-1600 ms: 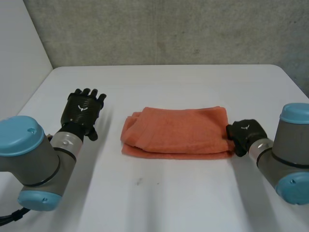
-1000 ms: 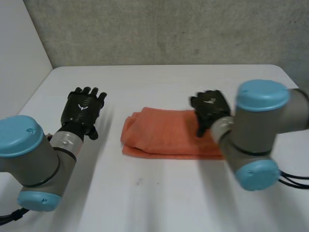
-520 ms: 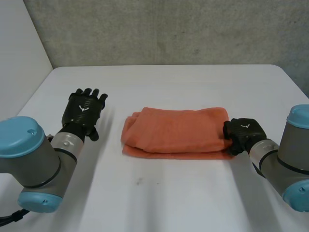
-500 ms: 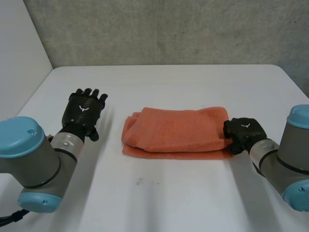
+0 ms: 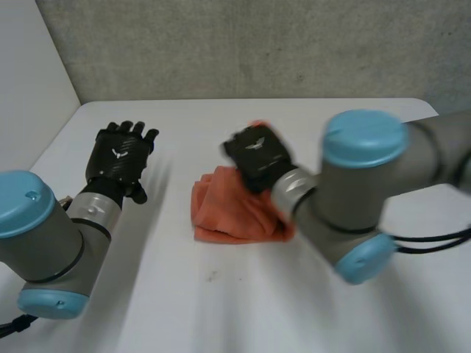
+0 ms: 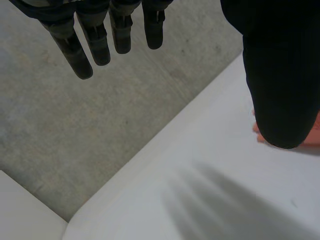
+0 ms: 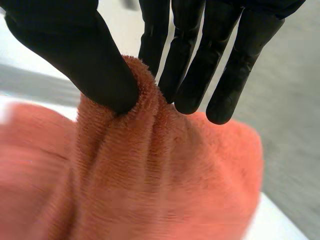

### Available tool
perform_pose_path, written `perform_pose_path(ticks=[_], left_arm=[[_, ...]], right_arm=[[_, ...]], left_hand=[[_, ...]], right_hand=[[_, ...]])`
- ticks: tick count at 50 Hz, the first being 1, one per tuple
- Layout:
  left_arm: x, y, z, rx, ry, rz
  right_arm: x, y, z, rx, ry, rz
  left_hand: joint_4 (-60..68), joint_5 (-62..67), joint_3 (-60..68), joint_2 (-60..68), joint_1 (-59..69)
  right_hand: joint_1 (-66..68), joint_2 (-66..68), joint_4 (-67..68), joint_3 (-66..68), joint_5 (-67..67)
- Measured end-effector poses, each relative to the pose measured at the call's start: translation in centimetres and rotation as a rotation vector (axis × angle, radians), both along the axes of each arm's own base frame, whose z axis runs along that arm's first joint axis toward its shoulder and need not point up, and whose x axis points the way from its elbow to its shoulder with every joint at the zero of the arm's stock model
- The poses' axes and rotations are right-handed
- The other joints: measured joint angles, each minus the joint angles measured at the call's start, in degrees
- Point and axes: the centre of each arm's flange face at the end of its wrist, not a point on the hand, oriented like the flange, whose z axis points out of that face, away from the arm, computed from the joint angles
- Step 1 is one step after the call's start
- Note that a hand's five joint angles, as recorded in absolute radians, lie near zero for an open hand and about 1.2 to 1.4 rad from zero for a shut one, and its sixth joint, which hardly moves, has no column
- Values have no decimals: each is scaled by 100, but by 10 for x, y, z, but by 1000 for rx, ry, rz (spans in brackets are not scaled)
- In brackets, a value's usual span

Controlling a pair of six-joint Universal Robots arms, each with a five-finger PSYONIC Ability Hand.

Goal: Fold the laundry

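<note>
An orange towel lies bunched in the middle of the white table, folded into a short stack. My right hand hangs above its middle, the arm reaching across from the right. In the right wrist view the thumb and the fingers pinch a raised edge of the towel. My left hand rests to the left of the towel, apart from it, with its fingers straight and holding nothing. A sliver of towel shows beside its thumb.
A grey wall runs behind the table's far edge. The table's left edge lies close to my left arm. Bare tabletop lies in front of the towel and to its right.
My right hand closed on the towel's right end, then swung up and left across the towel with that end. The towel is now shorter. My left hand shifted slightly.
</note>
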Motion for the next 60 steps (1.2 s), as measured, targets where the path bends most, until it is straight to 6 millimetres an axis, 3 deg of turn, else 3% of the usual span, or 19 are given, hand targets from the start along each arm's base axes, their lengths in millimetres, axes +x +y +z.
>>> perform_pose_path(ticks=[3,6,7,8,10,11,15,21,24,30,33,41,46,52,56,57,58,59,60], left_arm=[[1,0,6,-5,36,1],[1,-1,11,-5,78,1],[1,-1,11,-5,78,1],[1,-2,14,-3,101,-1],[0,-2,16,-2,114,-4],[-1,-3,19,1,134,-9],[-4,-4,24,3,156,-18],[-23,-5,43,34,243,-71],[-29,-5,44,57,263,-85],[-60,-1,18,239,297,-133],[-70,1,-13,356,268,-127],[-65,4,-63,478,187,-58],[-61,6,-71,495,162,-42],[-59,5,-52,449,176,-54],[-60,4,-11,358,226,-76],[-60,4,-11,358,226,-76],[-59,5,12,307,256,-86],[-59,5,12,307,256,-86],[-58,6,28,271,276,-92]], right_arm=[[25,25,-18,34,39,95],[38,38,-37,56,84,131],[38,38,-37,56,84,131],[41,39,-44,58,104,113],[41,39,-45,56,112,96],[39,34,-45,48,119,43],[35,29,-39,41,108,-17],[3,-3,-5,116,-53,-199],[-2,-8,-1,141,-88,-217],[-20,-31,-5,253,-154,-236],[-25,-42,-22,312,-136,-240],[-29,-54,-65,410,-47,-268],[-33,-57,-73,428,-16,-277],[-35,-59,-64,406,-6,-277],[-38,-61,-22,326,-71,-279],[-38,-61,-22,326,-71,-279],[-42,-62,3,277,-113,-288],[-42,-62,3,277,-113,-288],[-47,-62,22,240,-143,-301]], left_hand=[[0,0,0,0,0],[0,0,0,0,0],[0,0,0,0,0],[0,0,0,0,0],[0,0,0,0,0],[0,0,0,0,0],[0,0,0,0,0],[0,0,1,0,0],[0,0,1,0,0],[0,0,0,0,0],[0,0,0,0,0],[0,0,0,0,0],[0,-15,0,0,0],[0,-16,0,0,0],[0,-16,0,0,0],[0,-16,0,0,0],[0,-16,0,0,0],[0,-16,0,0,0],[0,-16,0,0,0]], right_hand=[[-5,-60,-81,-70,-34],[-2218,-2858,-2895,-2852,-2624],[-2218,-2858,-2895,-2852,-2624],[-3301,-4328,-4273,-4217,-4023],[-3620,-4743,-4727,-4664,-4474],[-4028,-5264,-5367,-5303,-5090],[-4028,-5264,-5367,-5303,-5090],[-4028,-5264,-5367,-5303,-5090],[-4093,-5434,-5489,-5523,-5239],[-4093,-5434,-5489,-5523,-5240],[-4093,-5434,-5489,-5523,-5239],[-4093,-5434,-5489,-5523,-5240],[-4093,-5434,-5489,-5523,-5271],[-4132,-5434,-5489,-5524,-5308],[-4132,-5434,-5489,-5523,-5308],[-4132,-5434,-5489,-5523,-5308],[-4132,-5434,-5490,-5523,-5308],[-4132,-5434,-5490,-5523,-5308],[-4132,-5434,-5490,-5523,-5308]])
